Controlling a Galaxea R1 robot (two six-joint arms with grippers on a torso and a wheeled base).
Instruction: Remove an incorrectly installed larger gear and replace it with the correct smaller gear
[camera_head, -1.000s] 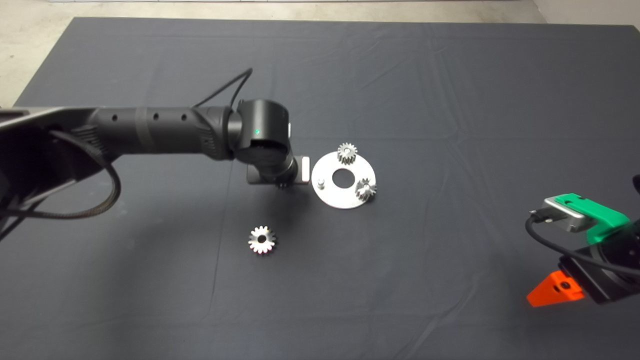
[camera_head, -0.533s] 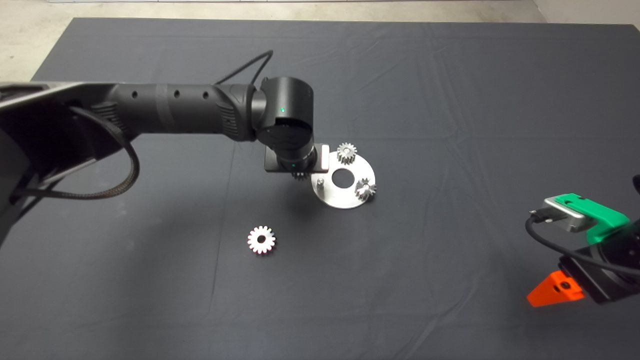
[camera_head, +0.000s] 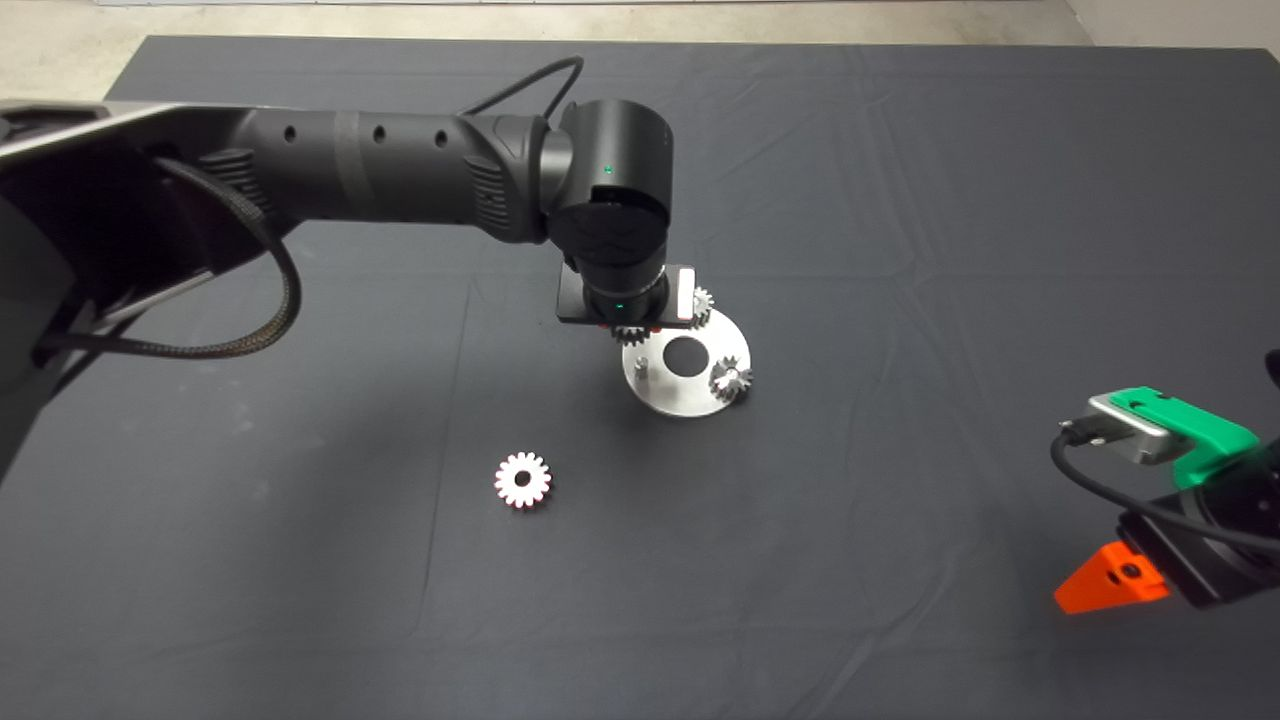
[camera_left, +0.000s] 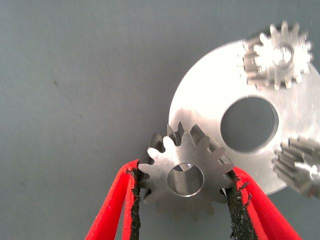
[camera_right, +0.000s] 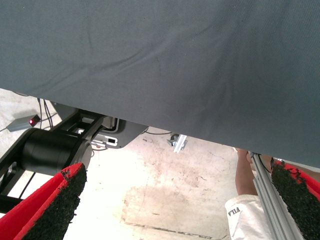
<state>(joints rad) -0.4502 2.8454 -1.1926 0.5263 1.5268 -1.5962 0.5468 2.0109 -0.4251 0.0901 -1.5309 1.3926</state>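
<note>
My right gripper (camera_head: 1110, 585) waited spread at the mat's (camera_head: 900, 200) near right edge. The larger gear (camera_head: 523, 480) lay flat mid-mat. Farther in, my left gripper (camera_left: 182, 200) pinched the smaller gear (camera_left: 184, 175) over the round plate's (camera_head: 690, 400) rim, two small gears (camera_head: 731, 380) seated beyond.

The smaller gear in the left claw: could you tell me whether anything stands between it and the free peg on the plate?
Nothing visible does. The left claw holds the smaller gear above the round plate edge. The bare peg stands free; the two mounted small gears sit on other pegs, and the larger gear lies apart on the mat.
</note>
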